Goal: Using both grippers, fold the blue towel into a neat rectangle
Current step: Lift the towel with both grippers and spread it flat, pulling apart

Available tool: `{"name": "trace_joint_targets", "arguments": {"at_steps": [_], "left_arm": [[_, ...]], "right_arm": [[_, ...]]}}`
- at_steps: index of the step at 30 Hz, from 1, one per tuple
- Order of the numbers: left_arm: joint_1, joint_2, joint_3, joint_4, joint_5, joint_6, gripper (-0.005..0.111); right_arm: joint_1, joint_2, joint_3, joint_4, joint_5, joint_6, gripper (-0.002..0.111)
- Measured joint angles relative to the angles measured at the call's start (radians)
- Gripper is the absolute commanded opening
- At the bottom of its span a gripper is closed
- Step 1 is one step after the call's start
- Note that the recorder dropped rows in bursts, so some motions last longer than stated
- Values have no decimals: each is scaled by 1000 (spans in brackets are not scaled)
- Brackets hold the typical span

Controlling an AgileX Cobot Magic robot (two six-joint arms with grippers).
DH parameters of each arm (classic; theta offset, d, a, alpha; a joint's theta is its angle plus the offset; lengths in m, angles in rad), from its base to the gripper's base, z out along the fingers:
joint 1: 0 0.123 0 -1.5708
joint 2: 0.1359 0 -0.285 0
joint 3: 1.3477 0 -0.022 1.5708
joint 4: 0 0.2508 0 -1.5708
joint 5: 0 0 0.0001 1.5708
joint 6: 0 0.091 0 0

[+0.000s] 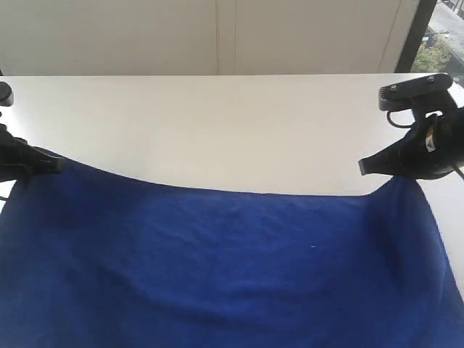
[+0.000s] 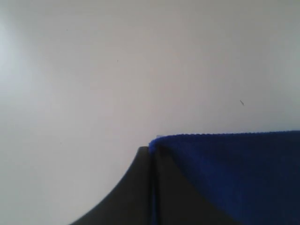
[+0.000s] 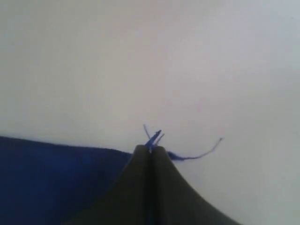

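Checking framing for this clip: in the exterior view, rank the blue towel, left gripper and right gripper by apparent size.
1. blue towel: fills the lower half.
2. right gripper: much of its body shows.
3. left gripper: cut off by the picture's edge, so only its visible part is smaller.

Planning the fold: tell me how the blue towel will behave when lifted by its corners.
Probably floppy: the blue towel sags in a curve between the left tool and right tool. May fray or snag: loose threads stick out beside the right tool.
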Motion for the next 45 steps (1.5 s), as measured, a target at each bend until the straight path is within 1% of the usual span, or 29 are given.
{"name": "trace_joint_targets", "arguments": {"at_steps": [3, 7, 12, 21, 29, 35, 44, 45], "left_arm": [[20, 78, 0, 0, -102, 0, 0], [57, 161, -36, 2, -159, 5, 0], [97, 229, -103, 2, -176, 6, 0], [99, 304, -183, 0, -180, 19, 0], [100, 355, -211, -8, -189, 25, 0], [137, 388, -246, -51, -182, 27, 0], [145, 405, -249, -55, -184, 27, 0], [145, 405, -249, -55, -189, 27, 2]], "right_arm": [[-15, 76, -40, -7, -53, 6, 0], [-38, 159, -115, -7, -70, 8, 0], [-69, 220, -198, -13, -47, 8, 0], [-123, 242, -216, -38, -58, 8, 0], [-124, 303, -221, -38, -172, 8, 0], [-124, 336, -245, -38, -187, 8, 0], [-125, 394, -286, -38, -199, 8, 0], [-125, 396, -287, -38, -203, 8, 0]]}}
